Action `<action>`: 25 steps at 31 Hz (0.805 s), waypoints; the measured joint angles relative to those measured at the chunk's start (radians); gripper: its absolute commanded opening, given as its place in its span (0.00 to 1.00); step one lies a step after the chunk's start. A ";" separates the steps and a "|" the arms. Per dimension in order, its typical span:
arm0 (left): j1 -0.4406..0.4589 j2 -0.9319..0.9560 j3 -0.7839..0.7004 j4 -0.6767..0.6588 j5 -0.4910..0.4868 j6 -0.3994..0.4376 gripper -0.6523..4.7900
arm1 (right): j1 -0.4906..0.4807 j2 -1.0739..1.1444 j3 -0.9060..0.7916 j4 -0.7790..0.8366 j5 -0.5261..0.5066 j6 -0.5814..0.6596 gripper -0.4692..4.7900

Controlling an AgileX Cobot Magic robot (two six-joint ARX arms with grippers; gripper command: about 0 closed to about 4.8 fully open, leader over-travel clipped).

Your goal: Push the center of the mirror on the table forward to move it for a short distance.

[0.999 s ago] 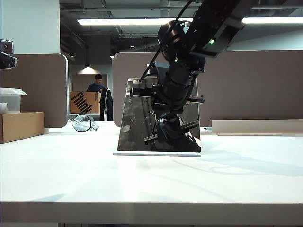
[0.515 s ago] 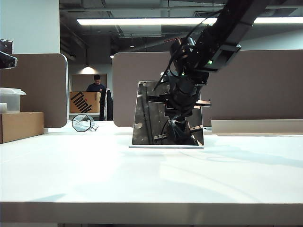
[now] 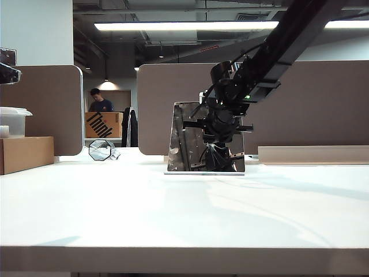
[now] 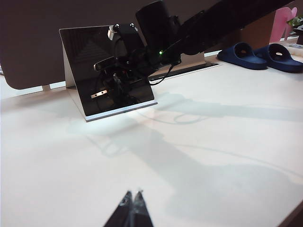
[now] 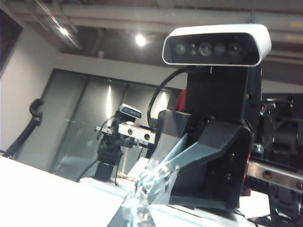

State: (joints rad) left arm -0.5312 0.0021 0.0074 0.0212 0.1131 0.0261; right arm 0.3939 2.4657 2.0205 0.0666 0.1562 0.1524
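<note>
Right half of mirror [image 3: 187,138] face covered by right gripper [image 3: 222,145] in exterior view; contact point not discernible; left gripper [image 4: 133,208] cut off by frame edge, only tips seen; right gripper fingertips [image 5: 147,189] blurred, cropped in right wrist view; jaw state undeterminable.

One mirror [image 3: 196,138] stands on one white table [image 3: 173,219]. Two grippers are present: the right gripper [image 3: 218,149] presses closed against the mirror's face, and the left gripper [image 4: 134,204] hangs closed above the table, well in front of the mirror. Left of the mirror sit one octagonal glassy object [image 3: 100,150], one cardboard box [image 3: 24,153] and one clear plastic container [image 3: 12,122]. Two blue slippers [image 4: 259,55] lie to the mirror's right. One person [image 3: 98,101] stands behind, left of the mirror.
</note>
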 measured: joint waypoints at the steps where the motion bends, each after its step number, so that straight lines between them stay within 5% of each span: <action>1: 0.000 0.000 0.000 0.000 0.000 0.000 0.11 | -0.001 0.009 0.016 -0.005 0.000 -0.001 0.08; 9: 0.000 0.000 0.000 0.000 0.000 0.000 0.11 | -0.009 0.053 0.107 -0.014 0.000 -0.002 0.08; 25: 0.005 0.000 0.000 0.000 0.000 0.000 0.11 | 0.048 -0.315 0.107 -0.447 -0.042 -0.023 0.08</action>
State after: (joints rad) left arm -0.5266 0.0021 0.0074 0.0216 0.1131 0.0261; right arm 0.4416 2.1506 2.1273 -0.3805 0.1146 0.1295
